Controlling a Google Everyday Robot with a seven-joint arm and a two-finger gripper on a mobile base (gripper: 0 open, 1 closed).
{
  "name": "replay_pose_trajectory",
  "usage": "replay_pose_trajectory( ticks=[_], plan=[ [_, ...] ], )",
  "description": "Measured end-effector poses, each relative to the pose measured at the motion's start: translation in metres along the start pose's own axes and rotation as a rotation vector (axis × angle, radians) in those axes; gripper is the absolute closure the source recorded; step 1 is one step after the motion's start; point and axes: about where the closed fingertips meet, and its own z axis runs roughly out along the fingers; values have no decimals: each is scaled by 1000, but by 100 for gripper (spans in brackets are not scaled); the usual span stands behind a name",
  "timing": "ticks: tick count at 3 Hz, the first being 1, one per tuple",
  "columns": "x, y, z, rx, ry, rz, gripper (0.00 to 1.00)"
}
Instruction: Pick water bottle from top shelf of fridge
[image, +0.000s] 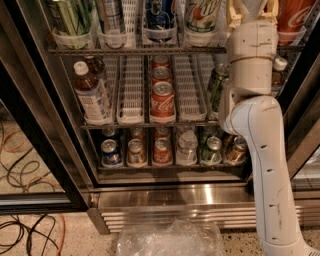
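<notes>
The gripper (252, 6) is up at the top shelf (135, 50) of the fridge (165, 197), cut off by the upper edge; whether it grips anything cannot be told. A green drink (202, 15) stands to its left and a red drink (296, 15) to its right. The water bottle is hidden, since the arm (265, 150) covers that lane. Far below the gripper, on the bottom rack (165, 167), stands a clear ribbed bottle (187, 146).
</notes>
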Motion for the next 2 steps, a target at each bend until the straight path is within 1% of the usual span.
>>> replay_pose_trajectory(
  ticks=[1,2],
  plan=[
    [0,0,0,0,0,0,100],
    [-8,2,10,5,-16,14,100]
  ],
)
